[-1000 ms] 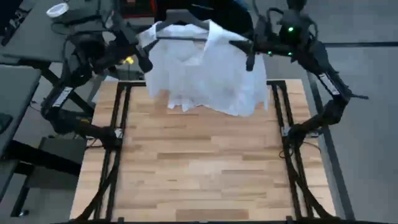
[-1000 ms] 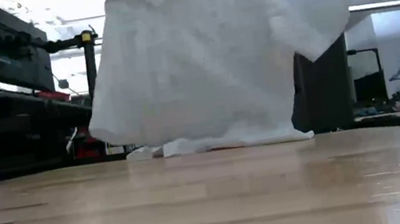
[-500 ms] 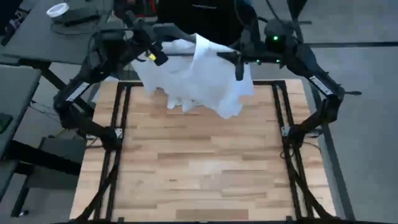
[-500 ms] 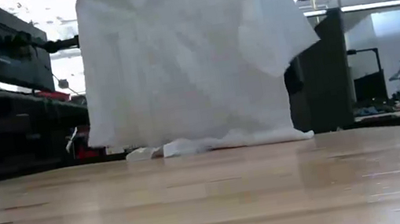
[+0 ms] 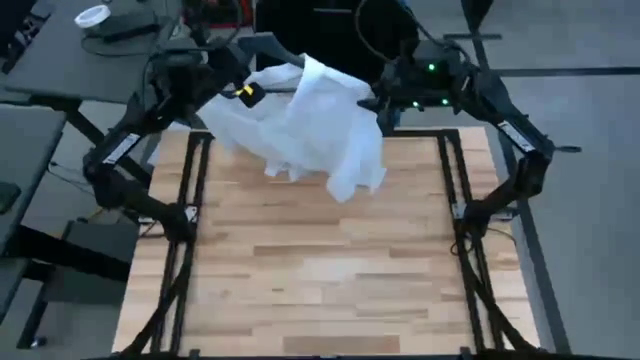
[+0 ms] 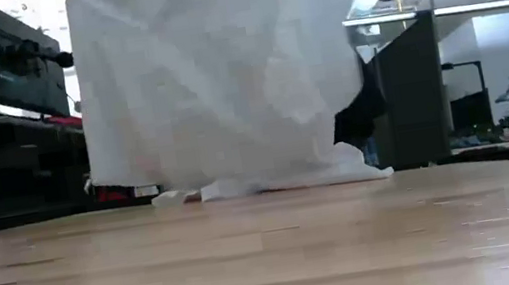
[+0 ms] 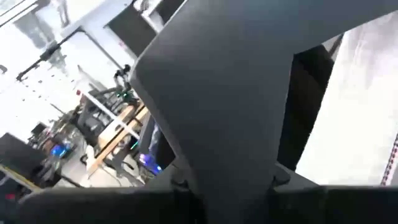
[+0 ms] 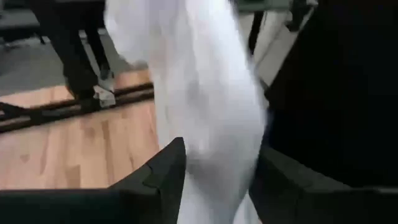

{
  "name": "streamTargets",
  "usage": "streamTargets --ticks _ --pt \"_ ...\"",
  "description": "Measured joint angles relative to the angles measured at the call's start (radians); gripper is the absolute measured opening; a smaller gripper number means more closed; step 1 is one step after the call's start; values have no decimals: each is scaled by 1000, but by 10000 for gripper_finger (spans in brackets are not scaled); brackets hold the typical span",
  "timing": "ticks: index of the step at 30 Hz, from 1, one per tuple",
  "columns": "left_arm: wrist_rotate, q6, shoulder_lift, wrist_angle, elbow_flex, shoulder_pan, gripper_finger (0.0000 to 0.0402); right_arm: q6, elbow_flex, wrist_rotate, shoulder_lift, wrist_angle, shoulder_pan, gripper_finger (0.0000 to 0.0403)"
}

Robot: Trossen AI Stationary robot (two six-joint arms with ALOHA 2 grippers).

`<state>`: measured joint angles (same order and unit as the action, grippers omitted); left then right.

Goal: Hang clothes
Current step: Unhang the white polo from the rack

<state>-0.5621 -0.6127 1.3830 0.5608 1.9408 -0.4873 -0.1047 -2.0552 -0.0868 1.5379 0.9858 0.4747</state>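
The step in hand looks like a new grip by the right hand: the white top (image 5: pixel 305 125), already on a dark hanger (image 5: pixel 272 88), is held up in the air over the far edge of the tabletop (image 5: pixel 320 270). The left hand (image 5: pixel 243 92) sits at one end of the hanger and the right hand (image 5: pixel 377 103) at the other; the left is pressed together on the bar and the right is part open. The hanger's long axis runs roughly across the tabletop from left arm to right arm, and the top hangs from it with its long axis near vertical, hem downward; in the low view the white top's (image 6: pixel 215 78) hem trails just at the wood. The next move calls for closing the right hand on the cloth.
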Motion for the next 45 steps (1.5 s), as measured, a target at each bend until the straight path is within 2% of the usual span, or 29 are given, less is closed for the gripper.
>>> streamTargets --ticks 6,8,13,19,23,28,34,40,42,45 --pt "0 10 -5 8 0 6 52 -25 1 -1 20 -9 -3 139" --pt "0 13 -5 11 0 9 52 -57 1 -1 22 -6 -3 123" --pt "1 28 -5 13 0 10 52 -96 2 29 17 0 10 17" --pt "-24 51 -27 79 2 9 52 -106 2 82 -42 66 76 2" --pt "-66 146 -53 138 1 -1 52 -108 2 145 -107 152 147 1" --pt "-53 224 -109 119 1 0 51 -86 2 158 -171 216 222 0" --pt "107 374 -146 -30 1 -2 51 -88 2 169 -178 183 173 0" --pt "456 526 -152 -220 2 -2 51 -109 2 167 -177 178 98 0" --pt "557 509 -152 -217 2 -2 51 -111 2 146 -180 179 85 0" --pt "652 476 -151 -117 2 -2 51 -104 2 44 -198 185 77 0"
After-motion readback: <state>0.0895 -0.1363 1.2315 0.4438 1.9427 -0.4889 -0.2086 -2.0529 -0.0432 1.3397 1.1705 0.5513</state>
